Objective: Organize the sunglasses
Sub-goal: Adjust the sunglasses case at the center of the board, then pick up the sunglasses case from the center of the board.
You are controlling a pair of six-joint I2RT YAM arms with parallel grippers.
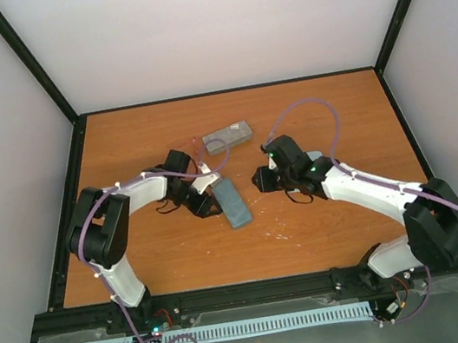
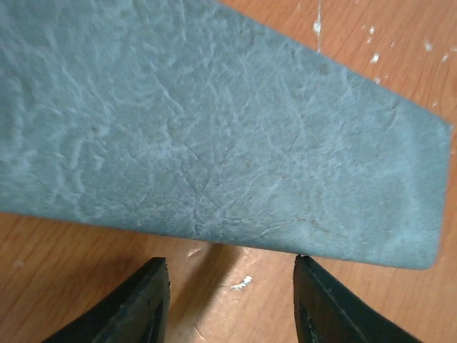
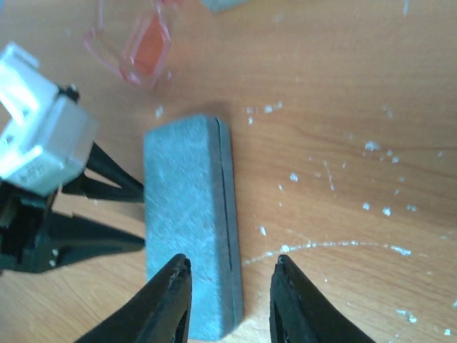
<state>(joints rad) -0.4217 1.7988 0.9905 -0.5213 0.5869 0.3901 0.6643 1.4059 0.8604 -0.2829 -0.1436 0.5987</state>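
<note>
Here we are over an orange wood-grain surface [image 1: 182, 258], flecked with white specks and boxed in by plain white walls [image 1: 213, 24] with black struts [image 1: 25, 56] running up the corners. A black rail [image 1: 258, 290] edges the near side, with a white slotted strip [image 1: 238, 329] in front of it. Both arms crowd the blue case [image 3: 186, 207] lying flat mid-surface. The left gripper [image 2: 230, 275] points at its long side, jaws parted about halfway, tips right at the case's edge and nothing between them. The right gripper [image 3: 232, 268] hangs over bare wood to the right of the case, jaws moderately apart, gripping nothing. The sunglasses [image 3: 136, 50] lie on the wood just beyond the blue case's far end, clear of it and of both grippers, with the pink lens showing. Farther back sits a grey case [image 1: 228, 136], apart from the blue one.
</note>
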